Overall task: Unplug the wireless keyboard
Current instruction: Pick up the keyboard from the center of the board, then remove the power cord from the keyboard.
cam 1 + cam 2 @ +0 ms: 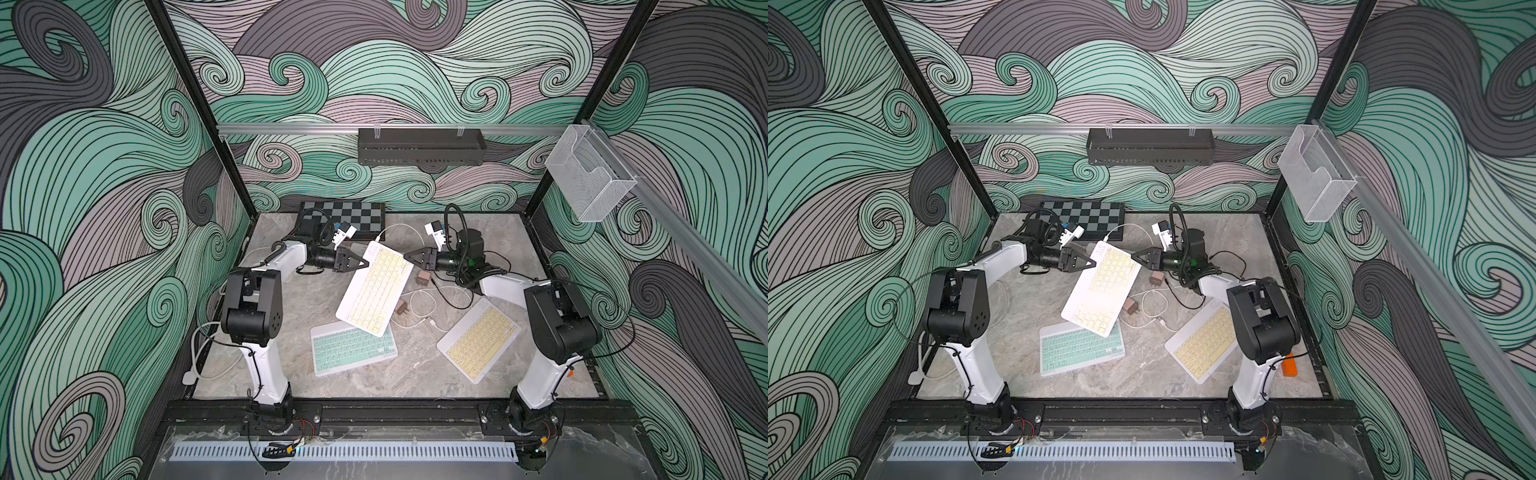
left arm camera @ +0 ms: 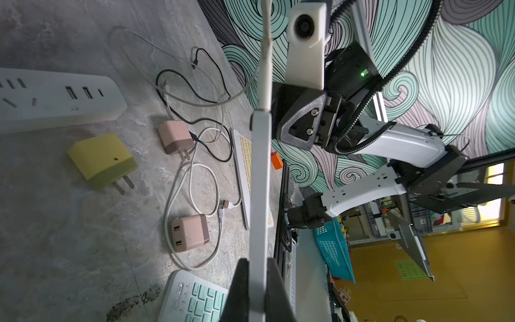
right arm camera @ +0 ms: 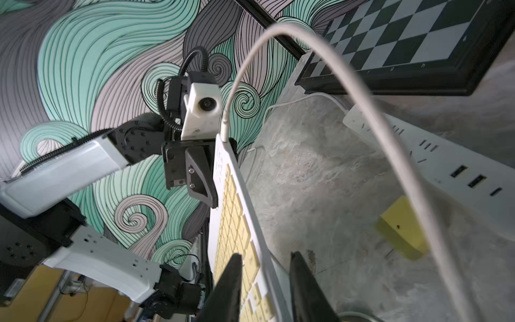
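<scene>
A pale slotted strip (image 1: 345, 451) runs along the front edge, with the two arm bases just behind it. There are three keyboards. One mint keyboard (image 1: 353, 348) and one flat yellow keyboard (image 1: 478, 338) lie on the table (image 1: 270, 374). The lifted yellow keyboard (image 1: 376, 286) hangs tilted above them, its near corner over the mint one. The left gripper (image 1: 363, 262) is clamped on one long edge. The right gripper (image 1: 408, 255) straddles the opposite edge, jaws apart, released. One white cable (image 1: 401, 226) sits plugged into the keyboard's far end. Both top views show two pink chargers (image 1: 423, 277) and one chessboard (image 1: 345, 216). The wrist views add one yellow charger (image 2: 101, 160) and one white power strip (image 2: 55, 100)
</scene>
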`<state>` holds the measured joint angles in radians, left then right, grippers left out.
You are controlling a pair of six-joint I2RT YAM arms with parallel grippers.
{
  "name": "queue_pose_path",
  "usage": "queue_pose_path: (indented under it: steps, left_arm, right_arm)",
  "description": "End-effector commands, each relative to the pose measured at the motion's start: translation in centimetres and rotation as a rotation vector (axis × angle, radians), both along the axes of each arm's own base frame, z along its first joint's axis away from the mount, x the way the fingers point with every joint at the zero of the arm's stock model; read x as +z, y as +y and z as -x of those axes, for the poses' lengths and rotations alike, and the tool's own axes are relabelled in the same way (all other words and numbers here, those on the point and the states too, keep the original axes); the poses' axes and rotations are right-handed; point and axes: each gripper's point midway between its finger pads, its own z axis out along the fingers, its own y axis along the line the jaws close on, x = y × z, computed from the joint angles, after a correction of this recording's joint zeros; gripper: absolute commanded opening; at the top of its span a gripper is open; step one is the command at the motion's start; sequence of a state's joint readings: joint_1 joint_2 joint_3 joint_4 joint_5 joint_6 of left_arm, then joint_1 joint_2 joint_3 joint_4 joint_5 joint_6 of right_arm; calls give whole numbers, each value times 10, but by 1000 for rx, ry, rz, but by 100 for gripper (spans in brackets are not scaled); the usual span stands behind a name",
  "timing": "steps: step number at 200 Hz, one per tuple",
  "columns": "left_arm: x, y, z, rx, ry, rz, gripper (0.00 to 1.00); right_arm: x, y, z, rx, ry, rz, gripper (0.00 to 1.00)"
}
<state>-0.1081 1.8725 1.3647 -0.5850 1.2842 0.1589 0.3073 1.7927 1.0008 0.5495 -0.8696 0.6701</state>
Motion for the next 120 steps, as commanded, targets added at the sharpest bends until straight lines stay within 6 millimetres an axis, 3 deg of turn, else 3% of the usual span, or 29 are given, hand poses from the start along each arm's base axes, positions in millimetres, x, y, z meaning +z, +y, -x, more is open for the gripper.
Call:
queue_pose_path:
  steps: [1, 25, 52, 87, 120]
  left_arm:
    - [42, 0, 5, 14, -77, -18, 0]
    - [56, -7, 23, -22, -74, -37, 0]
    - [62, -15, 45, -64, -83, -70, 0]
    - [81, -28, 65, -96, -144, -72, 0]
    - [91, -33, 70, -92, -182, -49, 0]
  right_arm:
    - [39, 0, 15, 56, -116, -44, 48]
    - [68, -2, 26, 87, -208, -61, 59]
    - [96, -3, 34, 100, -286, -71, 61]
    - [109, 7, 33, 136, -292, -81, 58]
    - [118, 23, 35, 178, -283, -96, 54]
